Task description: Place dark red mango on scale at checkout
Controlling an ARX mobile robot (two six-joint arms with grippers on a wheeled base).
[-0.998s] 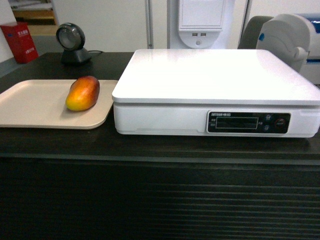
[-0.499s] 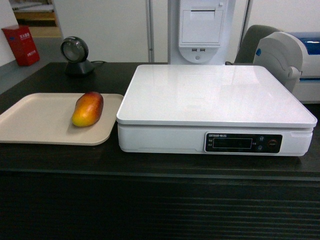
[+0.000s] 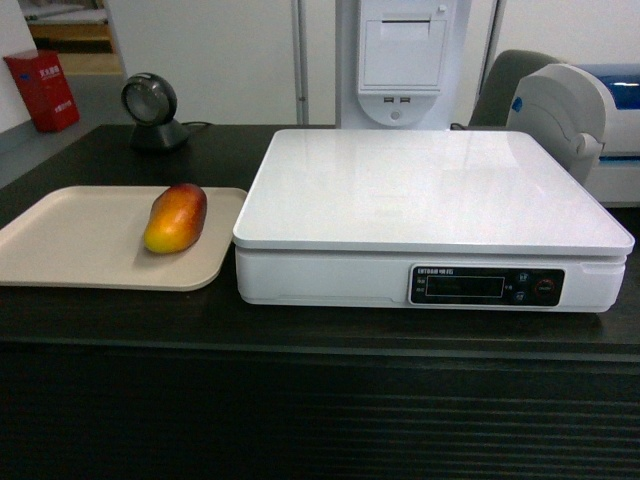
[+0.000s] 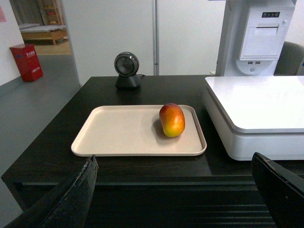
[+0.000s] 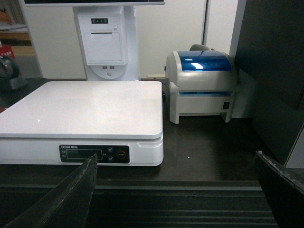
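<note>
The mango (image 3: 176, 218) (image 4: 172, 120), dark red on top and orange-yellow below, lies on the right part of a beige tray (image 3: 70, 240) (image 4: 123, 135) on the dark checkout counter (image 3: 300, 330). To its right stands the white scale (image 3: 430, 190) (image 4: 259, 102) (image 5: 80, 107), its top bare. Neither gripper shows in the head view. In the left wrist view my left gripper (image 4: 173, 164) is open, short of the counter's ribbed front and in line with the tray. My right gripper (image 5: 173, 164) is open too, facing the scale's right end.
A round barcode scanner (image 3: 152, 110) (image 4: 127, 70) stands at the counter's back left. A white receipt printer column (image 3: 400, 60) rises behind the scale. A label printer with a blue lid (image 5: 202, 85) sits right of the scale. A red box (image 3: 42, 90) stands on the floor far left.
Between one second and half a second ago the head view shifted, so counter and scale sit lower and farther. Since then nothing has moved.
</note>
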